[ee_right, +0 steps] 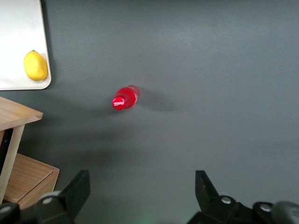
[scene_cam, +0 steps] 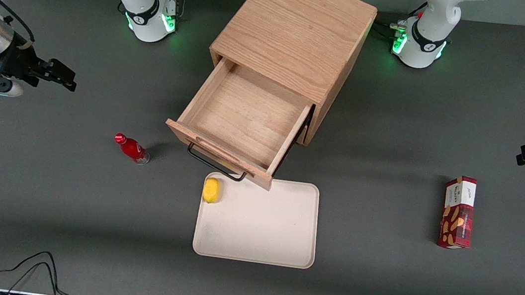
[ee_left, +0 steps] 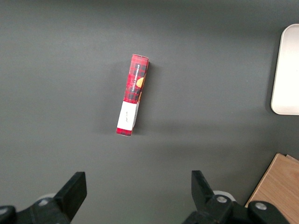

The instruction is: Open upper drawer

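Upper drawer (scene_cam: 241, 115) stands pulled well out of the light oak cabinet (scene_cam: 296, 31), its bare wooden floor open to view and its front panel reaching over the edge of the cream tray (scene_cam: 257, 227) that lies nearer the front camera. Its black wire handle (scene_cam: 213, 161) hangs under that front panel, just above the tray's rim. A yellow lemon (scene_cam: 211, 190) rests on the tray at the corner closest to the handle. My tool (scene_cam: 54, 73) hovers over the dark table (scene_cam: 375, 291) toward the working arm's end, well apart from the drawer and touching nothing; its fingers (ee_right: 77, 189) are spread wide with only bare table between them. A small red bottle (scene_cam: 132, 148) lies on the table between my tool and the drawer, near the tray. A red patterned box (scene_cam: 458, 212) lies flat on the table toward the parked arm's end, well apart from the tray.
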Controlling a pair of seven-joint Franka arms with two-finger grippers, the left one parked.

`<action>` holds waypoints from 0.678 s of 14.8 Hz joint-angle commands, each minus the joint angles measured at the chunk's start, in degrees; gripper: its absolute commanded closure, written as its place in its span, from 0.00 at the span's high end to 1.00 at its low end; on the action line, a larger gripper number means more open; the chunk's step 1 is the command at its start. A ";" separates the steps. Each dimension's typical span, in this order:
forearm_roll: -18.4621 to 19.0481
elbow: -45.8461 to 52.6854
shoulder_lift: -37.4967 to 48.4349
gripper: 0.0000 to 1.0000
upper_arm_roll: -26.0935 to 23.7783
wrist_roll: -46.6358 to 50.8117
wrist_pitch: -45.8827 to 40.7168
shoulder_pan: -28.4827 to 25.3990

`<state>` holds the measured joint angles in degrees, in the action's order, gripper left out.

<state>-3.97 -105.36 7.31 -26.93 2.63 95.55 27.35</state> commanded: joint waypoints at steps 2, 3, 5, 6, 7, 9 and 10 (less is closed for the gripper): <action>-1.13 0.95 -0.54 1.00 -0.75 0.27 -0.45 0.60; -1.13 1.03 -0.80 1.00 -0.93 -0.34 -0.45 0.69; -1.22 1.38 -1.32 1.00 2.99 -2.01 -0.63 -4.98; -1.22 1.65 -1.42 1.00 9.12 -1.75 -0.63 -11.38; -1.13 1.74 -1.42 1.00 15.35 -1.49 -0.71 -18.75; -1.04 1.82 -1.24 1.00 27.76 -1.40 -1.15 -30.81; -0.87 1.74 -1.07 1.00 29.90 -1.40 -1.15 -32.60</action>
<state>-4.14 -104.99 6.72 -4.96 1.91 95.53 2.27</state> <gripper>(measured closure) 0.000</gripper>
